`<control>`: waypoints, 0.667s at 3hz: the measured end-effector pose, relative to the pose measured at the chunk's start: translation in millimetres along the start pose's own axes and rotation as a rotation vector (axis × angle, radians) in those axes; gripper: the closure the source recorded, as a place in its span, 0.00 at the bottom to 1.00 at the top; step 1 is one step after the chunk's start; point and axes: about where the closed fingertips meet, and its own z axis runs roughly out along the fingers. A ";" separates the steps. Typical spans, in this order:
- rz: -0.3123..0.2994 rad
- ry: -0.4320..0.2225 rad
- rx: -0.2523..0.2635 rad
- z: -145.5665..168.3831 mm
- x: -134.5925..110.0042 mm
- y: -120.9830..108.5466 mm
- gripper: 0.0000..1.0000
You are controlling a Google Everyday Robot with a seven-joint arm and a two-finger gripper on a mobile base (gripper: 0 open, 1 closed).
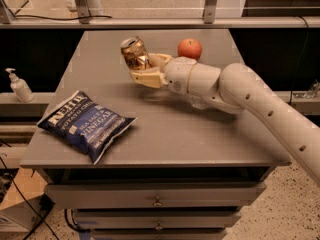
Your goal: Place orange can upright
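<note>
The cream-coloured two-finger gripper (141,67) was opening its jaws around the lower half of the orange can (134,52), a small metal cylinder with a gold-speckled label and a silvery lid, one finger on each side of the body. The can stood out of the jaws on the side away from the wrist. It lay to the left of the round red-orange apple (189,48), near it but clearly apart.

The relation that mattered was the can's long axis. It was not vertical: the silvery lid pointed up but leaned away from the apple, toward the left edge of the frame, so the base (hidden among the fingers) sat closer to the apple than the lid did. A shadow on the flat grey table (200,134) below the jaws suggested that the can was just above the surface rather than resting on it, though I could not tell for certain.

By my judgement, setting it upright would call for a roll of the wrist that swings the lid back toward the apple until the axis is plumb, and only then a descent and release. Letting go at this lean would risk the can toppling and rolling.

The thick white arm (260,104) ran from the jaws to the right, passing in front of the apple. The crinkled blue potato chip bag (85,124) lay well apart from the apple, at the near left of the table, out of the way.
</note>
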 end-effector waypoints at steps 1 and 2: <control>0.010 0.016 0.007 -0.9 2.6 0.1 0.37; 0.019 0.044 0.008 -2.2 5.7 1.3 0.13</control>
